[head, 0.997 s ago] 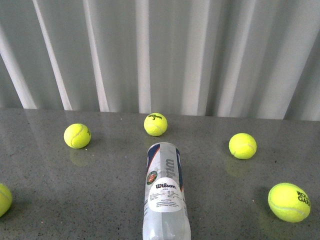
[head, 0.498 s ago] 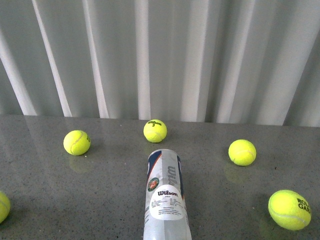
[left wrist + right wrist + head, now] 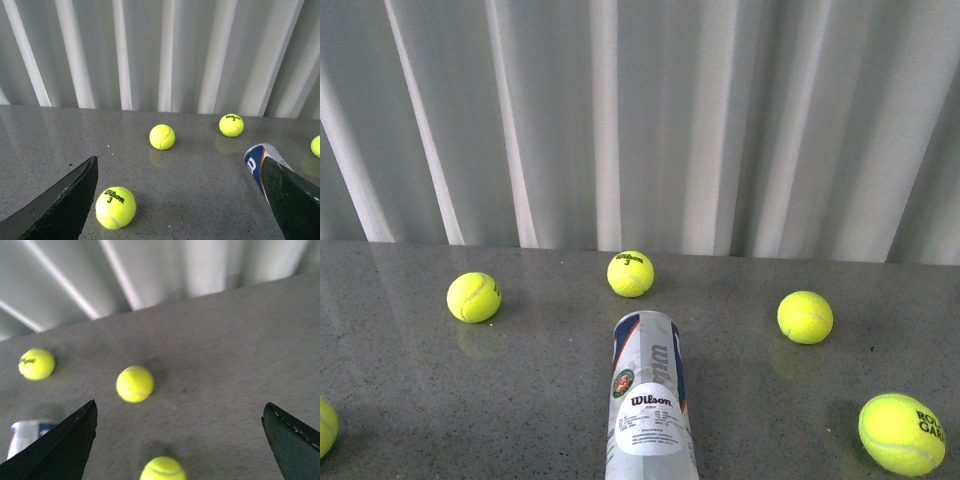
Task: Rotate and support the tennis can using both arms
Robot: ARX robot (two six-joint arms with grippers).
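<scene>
Grey speckled tabletop [image 3: 440,400] and pale pleated curtains [image 3: 770,120] fill my front view, where the tennis can [image 3: 650,400] lies flat, white Wilson label and round emblem facing up. Only the wrist views show me the grippers: left gripper [image 3: 178,165] spread wide, empty, the can's navy end tucked behind one finger; right gripper [image 3: 180,407] equally spread, can just beside a finger.

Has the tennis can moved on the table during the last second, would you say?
No. The tennis can keeps the same gap to the tennis ball beyond its far end; the whole front view slid down together.
</scene>
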